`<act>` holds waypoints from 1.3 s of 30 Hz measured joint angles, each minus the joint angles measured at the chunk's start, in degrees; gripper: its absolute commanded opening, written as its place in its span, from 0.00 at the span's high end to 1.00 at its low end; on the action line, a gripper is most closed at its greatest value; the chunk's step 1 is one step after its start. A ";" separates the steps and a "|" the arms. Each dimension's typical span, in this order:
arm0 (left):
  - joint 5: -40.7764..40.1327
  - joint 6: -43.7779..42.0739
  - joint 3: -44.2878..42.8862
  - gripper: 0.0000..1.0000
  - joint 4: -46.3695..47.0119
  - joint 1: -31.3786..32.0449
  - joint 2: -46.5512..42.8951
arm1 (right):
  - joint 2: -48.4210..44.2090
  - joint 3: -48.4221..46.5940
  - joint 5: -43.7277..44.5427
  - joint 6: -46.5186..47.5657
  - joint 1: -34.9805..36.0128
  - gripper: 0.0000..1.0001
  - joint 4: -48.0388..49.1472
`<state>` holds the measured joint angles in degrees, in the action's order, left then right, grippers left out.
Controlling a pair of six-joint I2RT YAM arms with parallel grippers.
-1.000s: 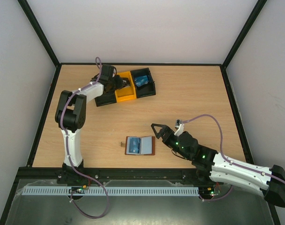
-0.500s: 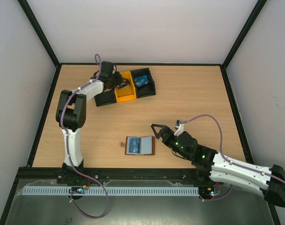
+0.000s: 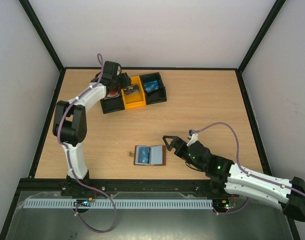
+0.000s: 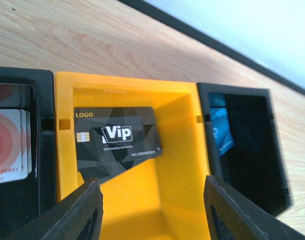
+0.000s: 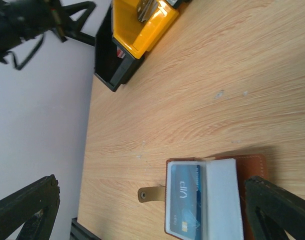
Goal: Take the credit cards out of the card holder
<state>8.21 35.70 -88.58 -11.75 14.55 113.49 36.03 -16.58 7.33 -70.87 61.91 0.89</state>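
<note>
The card holder [image 3: 160, 155] lies open on the table near the front, and a blue credit card [image 3: 143, 155] shows in its left sleeve. In the right wrist view the same card holder [image 5: 252, 172] and blue card [image 5: 185, 197] sit between my wide-open fingers. My right gripper [image 3: 168, 141] hovers open just right of the holder, holding nothing. My left gripper [image 3: 124, 86] is open above the tray's yellow bin [image 4: 182, 170], where a black credit card [image 4: 114, 142] lies free of the fingers [image 4: 87, 210].
The black-and-yellow three-bin tray [image 3: 165, 96] stands at the back left. Its left bin holds red-and-white cards [image 4: 7, 145], its right bin a blue card [image 4: 220, 130]. In the right wrist view the tray [image 5: 137, 30] is at the top. Black frame rails border the table.
My left gripper has opened over the yellow bin and the black card now lies loose there; the left arm has risen a little. The right arm has shifted only slightly.
</note>
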 measured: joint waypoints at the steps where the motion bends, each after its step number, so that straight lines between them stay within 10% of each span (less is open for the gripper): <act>1: 0.28 -0.28 0.39 0.34 -0.42 0.00 -1.33 | -0.07 -0.26 0.22 -0.02 0.00 0.02 -1.14; 10: 5.64 -1.79 16.61 0.01 -1.05 0.02 -16.98 | -0.46 -1.68 -0.13 1.09 0.00 0.02 -3.67; 26: 18.21 -1.46 47.78 0.12 2.54 6.05 -41.11 | 12.98 -2.67 -7.67 3.13 0.00 0.64 0.39; 39: 21.46 5.95 62.69 0.30 11.82 17.33 -46.07 | 28.11 -5.68 -14.32 3.65 0.00 0.76 9.05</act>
<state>29.67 41.65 -25.89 0.08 31.88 67.42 64.14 -22.26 -6.98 -67.22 61.91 9.93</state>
